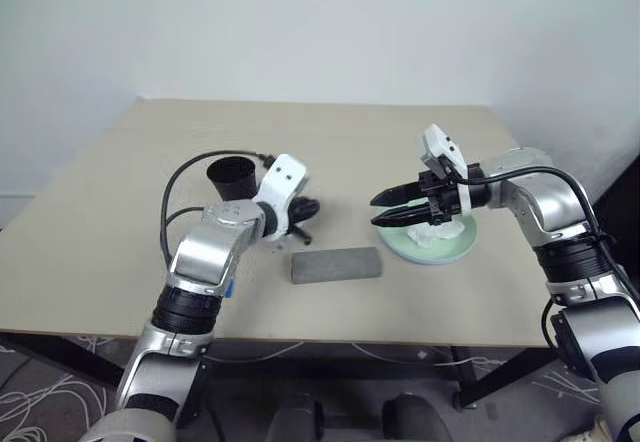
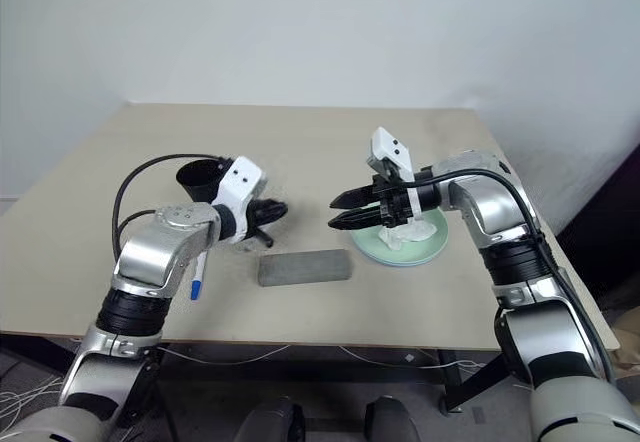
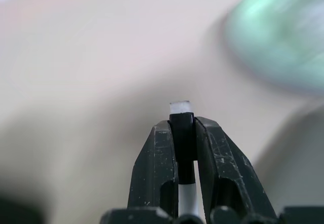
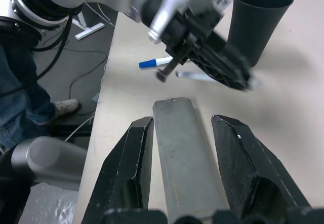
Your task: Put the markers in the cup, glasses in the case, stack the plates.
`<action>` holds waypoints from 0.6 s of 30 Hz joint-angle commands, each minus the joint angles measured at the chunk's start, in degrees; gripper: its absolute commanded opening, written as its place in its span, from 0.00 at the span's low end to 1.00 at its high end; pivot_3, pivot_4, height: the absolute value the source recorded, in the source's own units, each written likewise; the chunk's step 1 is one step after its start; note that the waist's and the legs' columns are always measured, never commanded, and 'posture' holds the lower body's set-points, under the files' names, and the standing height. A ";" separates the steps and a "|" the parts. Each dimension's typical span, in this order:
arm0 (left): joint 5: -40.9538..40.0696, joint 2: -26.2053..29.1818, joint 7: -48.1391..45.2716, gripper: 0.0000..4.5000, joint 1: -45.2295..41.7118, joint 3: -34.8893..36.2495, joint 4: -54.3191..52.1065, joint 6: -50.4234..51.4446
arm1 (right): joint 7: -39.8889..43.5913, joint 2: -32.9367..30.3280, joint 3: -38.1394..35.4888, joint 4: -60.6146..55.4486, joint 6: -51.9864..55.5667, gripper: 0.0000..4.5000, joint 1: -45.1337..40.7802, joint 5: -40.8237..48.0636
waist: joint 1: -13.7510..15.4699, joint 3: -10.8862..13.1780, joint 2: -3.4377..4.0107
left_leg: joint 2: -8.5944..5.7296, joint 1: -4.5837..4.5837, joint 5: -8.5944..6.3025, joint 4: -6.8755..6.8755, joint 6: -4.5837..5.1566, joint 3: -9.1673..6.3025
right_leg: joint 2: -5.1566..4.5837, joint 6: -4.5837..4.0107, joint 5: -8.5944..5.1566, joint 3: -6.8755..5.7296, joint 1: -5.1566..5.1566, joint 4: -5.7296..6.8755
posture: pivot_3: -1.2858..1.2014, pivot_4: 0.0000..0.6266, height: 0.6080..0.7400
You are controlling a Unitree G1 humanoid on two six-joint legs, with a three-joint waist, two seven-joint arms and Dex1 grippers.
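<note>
Between the jaws of the left gripper [image 3: 185, 133], raised above the table [image 1: 120, 212] just right of the black cup [image 1: 232, 178], sits the black-capped marker [image 3: 182, 135], pinched at its cap. The blue-capped marker [image 2: 198, 280] lies on the table near the front edge, left of the middle, under the left arm. The grey case [image 1: 336, 264], closed, lies toward the near edge at the middle. To its right the mint plate [image 1: 455, 250] carries a crumpled white tissue [image 1: 443, 231]. Over the plate's left side the right gripper [image 1: 388, 208] hangs with jaws spread, holding nothing.
</note>
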 commanded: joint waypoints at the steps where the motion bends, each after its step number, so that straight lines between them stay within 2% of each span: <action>1: -1.07 -1.66 3.75 0.03 -4.25 7.02 2.75 -10.63 | 0.00 0.02 -1.12 -0.77 -0.89 0.44 -1.68 0.15 | -0.12 0.00 0.00 | 0.01 0.02 0.01 0.00 0.01 -0.01 | 0.02 -0.01 0.01 0.00 0.00 0.01 | 0.52 0.00 0.71; 7: 0.17 -6.39 14.84 0.03 -10.69 15.84 14.48 -33.93 | -0.03 0.19 -1.17 -0.66 -0.87 0.44 -1.67 0.27 | -0.04 0.00 0.00 | 0.01 0.06 0.19 0.00 0.07 0.01 | 0.02 0.06 0.21 0.00 0.07 -0.03 | 0.52 0.00 0.71; 12: 5.36 -3.01 19.77 0.03 -14.48 16.81 27.80 -51.78 | -0.01 0.20 -1.26 -0.82 -0.68 0.44 -1.59 0.43 | -0.03 0.00 0.00 | -0.01 0.05 0.22 0.01 0.08 0.07 | 0.00 0.07 0.29 0.01 0.08 -0.08 | 0.52 0.00 0.71; 18: 8.43 1.05 24.35 0.03 -18.11 17.14 43.56 -64.64 | 0.00 0.14 -1.33 -1.14 -0.41 0.44 -1.50 0.63 | 0.00 0.00 0.00 | -0.01 0.01 0.22 0.01 0.05 0.08 | -0.01 0.07 0.30 0.00 0.04 -0.08 | 0.52 0.00 0.71</action>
